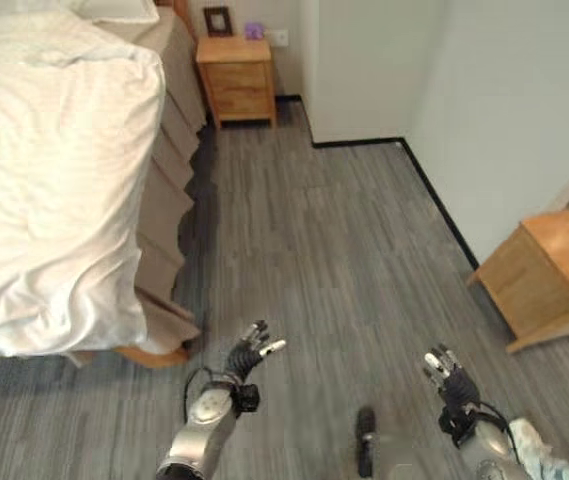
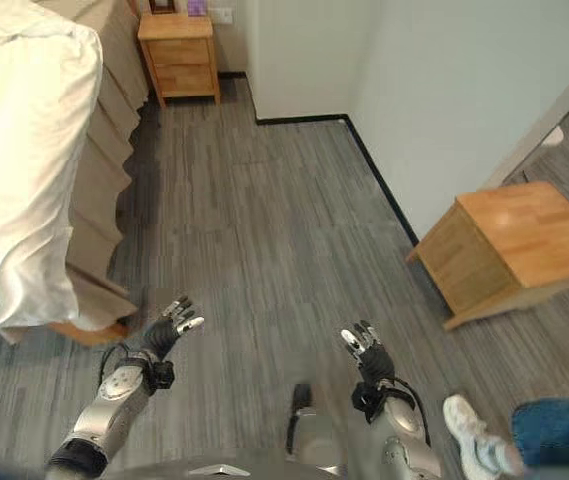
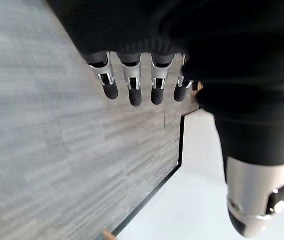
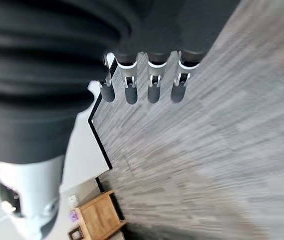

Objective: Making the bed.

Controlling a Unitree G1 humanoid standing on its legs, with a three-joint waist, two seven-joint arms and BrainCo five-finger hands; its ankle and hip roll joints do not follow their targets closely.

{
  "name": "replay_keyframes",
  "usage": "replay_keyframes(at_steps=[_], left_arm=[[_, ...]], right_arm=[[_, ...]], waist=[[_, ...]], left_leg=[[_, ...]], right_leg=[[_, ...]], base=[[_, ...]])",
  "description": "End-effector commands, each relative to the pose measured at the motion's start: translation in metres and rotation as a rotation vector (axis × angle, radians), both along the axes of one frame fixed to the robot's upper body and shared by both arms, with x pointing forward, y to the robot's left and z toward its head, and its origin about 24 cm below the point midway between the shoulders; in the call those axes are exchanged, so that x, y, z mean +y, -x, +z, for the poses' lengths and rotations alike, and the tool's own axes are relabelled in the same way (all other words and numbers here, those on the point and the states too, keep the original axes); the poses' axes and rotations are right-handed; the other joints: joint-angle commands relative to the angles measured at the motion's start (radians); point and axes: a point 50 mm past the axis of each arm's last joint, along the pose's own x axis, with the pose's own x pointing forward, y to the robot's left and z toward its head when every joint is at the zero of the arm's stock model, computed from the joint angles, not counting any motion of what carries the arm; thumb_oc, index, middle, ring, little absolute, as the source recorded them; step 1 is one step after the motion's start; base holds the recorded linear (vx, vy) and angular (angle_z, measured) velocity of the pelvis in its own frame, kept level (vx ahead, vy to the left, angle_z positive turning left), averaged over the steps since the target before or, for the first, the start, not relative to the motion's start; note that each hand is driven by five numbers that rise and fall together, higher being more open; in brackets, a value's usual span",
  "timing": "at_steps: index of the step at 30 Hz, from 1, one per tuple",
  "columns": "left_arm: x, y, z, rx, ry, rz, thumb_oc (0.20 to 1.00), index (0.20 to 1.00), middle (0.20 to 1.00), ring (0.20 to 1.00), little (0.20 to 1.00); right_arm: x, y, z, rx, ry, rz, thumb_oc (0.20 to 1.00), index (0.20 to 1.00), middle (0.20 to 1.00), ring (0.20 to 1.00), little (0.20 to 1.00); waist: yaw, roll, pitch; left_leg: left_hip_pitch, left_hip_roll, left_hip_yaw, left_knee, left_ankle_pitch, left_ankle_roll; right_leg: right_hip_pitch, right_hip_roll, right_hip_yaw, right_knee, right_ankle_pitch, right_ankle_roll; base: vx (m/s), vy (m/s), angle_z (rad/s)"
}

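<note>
both robot hands empty above floor (image 1: 344,250)

Open grey floor (image 1: 334,250) runs ahead of both hands between the bed (image 1: 54,170) on the left and a wooden cabinet (image 1: 554,275) by the right wall, with a nightstand (image 1: 236,78) at the far end.

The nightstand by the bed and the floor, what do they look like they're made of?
The nightstand looks like light, honey-coloured wood with a smooth matt finish; drawer lines show on its front. The floor looks like grey wood-grain planks, perhaps laminate or vinyl, judging by its streaked strips.
</note>
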Motion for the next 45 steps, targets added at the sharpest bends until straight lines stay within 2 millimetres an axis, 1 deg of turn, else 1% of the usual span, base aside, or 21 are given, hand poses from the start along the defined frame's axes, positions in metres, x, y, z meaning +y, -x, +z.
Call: replay_keyframes(at_steps=[1, 3, 5, 6, 7, 8, 11, 13, 14, 15, 16, 17, 18, 21, 23, 24, 30, 31, 33, 36, 45], left_arm=[[-0.005, -0.032, 0.036, -0.177, 0.061, -0.022, 1.0, 1.0, 1.0, 1.0, 1.0], [-0.011, -0.031, 0.033, -0.165, 0.067, -0.044, 1.0, 1.0, 1.0, 1.0, 1.0], [-0.017, -0.029, 0.03, -0.152, 0.087, -0.063, 1.0, 1.0, 1.0, 1.0, 1.0], [-0.02, -0.027, 0.028, -0.146, 0.091, -0.077, 1.0, 1.0, 1.0, 1.0, 1.0], [-0.02, -0.027, 0.028, -0.146, 0.091, -0.077, 1.0, 1.0, 1.0, 1.0, 1.0], [-0.023, -0.021, 0.024, -0.137, 0.078, -0.116, 1.0, 1.0, 1.0, 1.0, 1.0], [-0.022, -0.018, 0.025, -0.138, 0.062, -0.126, 1.0, 1.0, 1.0, 1.0, 1.0], [-0.016, -0.015, 0.026, -0.146, 0.056, -0.103, 1.0, 1.0, 1.0, 1.0, 1.0], [-0.014, -0.012, 0.026, -0.149, 0.05, -0.104, 1.0, 1.0, 1.0, 1.0, 1.0], [-0.014, -0.012, 0.026, -0.149, 0.05, -0.104, 1.0, 1.0, 1.0, 1.0, 1.0], [-0.019, -0.015, 0.028, -0.153, 0.049, -0.112, 1.0, 1.0, 1.0, 1.0, 1.0], [-0.02, -0.018, 0.03, -0.162, 0.054, -0.097, 1.0, 1.0, 1.0, 1.0, 1.0], [-0.021, -0.021, 0.032, -0.171, 0.064, -0.079, 1.0, 1.0, 1.0, 1.0, 1.0], [-0.023, -0.024, 0.032, -0.167, 0.085, -0.09, 1.0, 1.0, 1.0, 1.0, 1.0], [-0.031, -0.023, 0.03, -0.163, 0.078, -0.147, 1.0, 1.0, 1.0, 1.0, 1.0], [-0.03, -0.022, 0.03, -0.162, 0.058, -0.163, 1.0, 1.0, 1.0, 1.0, 1.0], [-0.054, -0.027, 0.044, -0.228, 0.089, -0.286, 1.0, 1.0, 1.0, 1.0, 1.0], [0.011, -0.016, 0.027, -0.152, 0.027, 0.07, 1.0, 1.0, 1.0, 1.0, 1.0], [0.015, -0.008, 0.021, -0.125, 0.049, 0.129, 1.0, 1.0, 1.0, 1.0, 1.0], [0.017, 0.004, 0.009, -0.077, 0.142, 0.221, 1.0, 1.0, 1.0, 1.0, 1.0], [0.021, -0.004, 0.021, -0.126, 0.043, 0.173, 1.0, 1.0, 1.0, 1.0, 1.0]], right_arm=[[-0.002, -0.021, 0.032, -0.169, 0.002, 0.055, 1.0, 1.0, 1.0, 1.0, 1.0], [-0.003, -0.025, 0.032, -0.16, 0.008, 0.042, 1.0, 1.0, 1.0, 1.0, 1.0], [-0.001, -0.032, 0.038, -0.195, -0.023, 0.041, 1.0, 1.0, 1.0, 1.0, 1.0], [0.001, -0.034, 0.04, -0.21, -0.025, 0.056, 1.0, 1.0, 1.0, 1.0, 1.0], [0.001, -0.034, 0.04, -0.209, -0.025, 0.056, 1.0, 1.0, 1.0, 1.0, 1.0], [0.01, -0.038, 0.044, -0.234, 0.01, 0.136, 1.0, 1.0, 1.0, 1.0, 1.0], [0.013, -0.037, 0.039, -0.212, 0.025, 0.161, 1.0, 1.0, 1.0, 1.0, 1.0], [0.022, -0.038, 0.04, -0.216, 0.008, 0.195, 1.0, 1.0, 1.0, 1.0, 1.0], [0.032, -0.035, 0.038, -0.216, -0.024, 0.222, 1.0, 1.0, 1.0, 1.0, 1.0], [0.032, -0.035, 0.038, -0.216, -0.024, 0.222, 1.0, 1.0, 1.0, 1.0, 1.0], [0.044, -0.031, 0.034, -0.199, -0.055, 0.228, 1.0, 1.0, 1.0, 1.0, 1.0], [0.049, -0.032, 0.034, -0.2, -0.083, 0.229, 1.0, 1.0, 1.0, 1.0, 1.0], [0.062, -0.034, 0.034, -0.201, -0.171, 0.233, 1.0, 1.0, 1.0, 1.0, 1.0], [0.061, -0.028, 0.031, -0.181, -0.128, 0.295, 1.0, 1.0, 1.0, 1.0, 1.0], [0.046, -0.014, 0.025, -0.155, -0.123, 0.235, 1.0, 1.0, 1.0, 1.0, 1.0], [0.044, -0.007, 0.023, -0.14, -0.125, 0.232, 1.0, 1.0, 1.0, 1.0, 1.0], [0.04, -0.011, 0.024, -0.146, -0.066, 0.28, 1.0, 1.0, 1.0, 1.0, 1.0], [-0.006, -0.009, 0.017, -0.082, 0.073, 0.045, 1.0, 1.0, 1.0, 1.0, 1.0], [-0.003, -0.015, 0.017, -0.078, 0.083, 0.062, 1.0, 1.0, 1.0, 1.0, 1.0], [-0.012, -0.037, 0.042, -0.189, 0.23, 0.079, 1.0, 1.0, 1.0, 1.0, 1.0], [-0.007, -0.033, 0.034, -0.151, 0.186, 0.106, 1.0, 1.0, 1.0, 1.0, 1.0]], waist=[[0.05, -0.04, 0.063], [0.092, -0.056, 0.07], [0.128, -0.053, 0.057], [0.147, -0.047, 0.049], [0.148, -0.05, 0.049], [0.209, -0.024, 0.02], [0.23, -0.026, -0.007], [0.248, -0.04, -0.028], [0.257, -0.06, -0.042], [0.259, -0.058, -0.045], [0.258, -0.062, -0.033], [0.246, -0.034, -0.016], [0.223, -0.016, 0.003], [0.158, 0.007, 0.023], [0.103, -0.019, 0.013], [0.101, -0.027, 0.009], [0.112, -0.022, -0.004], [0.071, 0.05, -0.028], [0.091, 0.043, -0.035], [0.121, 0.03, -0.054], [0.128, 0.009, -0.049]], left_leg=[[0.098, -0.043, 0.045, 0.174, 0.276, 0.053], [-0.048, -0.097, 0.047, 0.142, 0.203, 0.075], [-0.127, -0.131, 0.054, -0.041, 0.183, 0.079], [-0.14, -0.144, 0.066, -0.189, 0.192, 0.082], [-0.135, -0.147, 0.07, -0.199, 0.197, 0.083], [-0.116, -0.201, 0.045, -0.632, 0.277, 0.078], [-0.112, -0.213, 0.078, -0.729, 0.311, 0.074], [-0.083, -0.209, 0.125, -0.69, 0.305, 0.094], [-0.066, -0.233, 0.134, -0.659, 0.281, 0.122], [-0.07, -0.23, 0.135, -0.658, 0.281, 0.122], [-0.029, -0.242, 0.143, -0.599, 0.212, 0.168], [0.02, -0.223, 0.147, -0.612, 0.196, 0.177], [0.087, -0.216, 0.141, -0.644, 0.183, 0.183], [0.211, -0.225, 0.063, -0.706, 0.182, 0.172], [0.266, -0.26, -0.005, -0.741, 0.137, 0.141], [0.272, -0.264, -0.025, -0.743, 0.125, 0.141], [0.24, -0.25, -0.042, -0.744, 0.118, 0.13], [0.279, -0.185, 0.099, -0.74, 0.087, 0.096], [0.285, -0.178, 0.11, -0.734, 0.093, 0.088], [0.287, -0.179, 0.105, -0.744, 0.097, 0.091], [0.294, -0.191, 0.065, -0.744, 0.087, 0.101]], right_leg=[[0.098, 0.009, 0.051, -0.177, 0.109, 0.008], [0.199, 0.012, 0.097, -0.215, 0.086, 0.012], [0.282, 0.018, 0.126, -0.233, 0.049, 0.024], [0.318, 0.023, 0.134, -0.238, 0.031, 0.031], [0.318, 0.019, 0.136, -0.238, 0.031, 0.032], [0.426, 0.053, 0.17, -0.254, -0.016, 0.051], [0.487, 0.062, 0.186, -0.249, -0.042, 0.06], [0.497, 0.042, 0.194, -0.177, -0.017, 0.087], [0.466, 0.012, 0.177, -0.049, 0.057, 0.132], [0.462, 0.014, 0.18, -0.049, 0.058, 0.132], [0.333, -0.036, 0.185, 0.338, 0.327, 0.215], [0.227, -0.057, 0.162, 0.451, 0.333, 0.2], [0.144, -0.078, 0.141, 0.476, 0.284, 0.174], [0.041, -0.018, 0.144, 0.285, 0.177, 0.139], [0.073, 0.006, 0.241, -0.172, 0.139, 0.152], [0.109, 0.015, 0.283, -0.181, 0.138, 0.154], [0.15, 0.016, 0.254, -0.276, 0.178, 0.137], [0.185, -0.069, 0.159, -0.142, 0.068, 0.138], [0.194, -0.059, 0.144, -0.162, 0.087, 0.136], [0.215, -0.049, 0.125, -0.218, 0.104, 0.135], [0.245, -0.066, 0.101, -0.214, 0.102, 0.134]], base=[[0.85, -0.469, -0.51], [0.71, -0.152, -0.59], [0.79, 0.014, -0.29], [0.57, 0.053, -0.23], [1.03, 0.161, -0.34], [0.75, 0.129, -0.28], [0.87, 0.09, -0.65], [0.77, 0.111, -0.89], [0.27, 0.069, -0.72], [0.71, 0.206, -0.61], [0.58, 0.222, -0.36], [0.76, 0.292, -0.2], [0.5, 0.177, -0.25], [0.59, -0.002, 0.07], [0.73, -0.167, 1.47], [0.57, -0.16, 1.92], [0.14, -0.099, 0.63], [0.06, -0.149, 0.12], [-0.04, -0.105, 0.08], [-0.03, -0.063, -0.13], [0.04, 0.033, -0.04]])
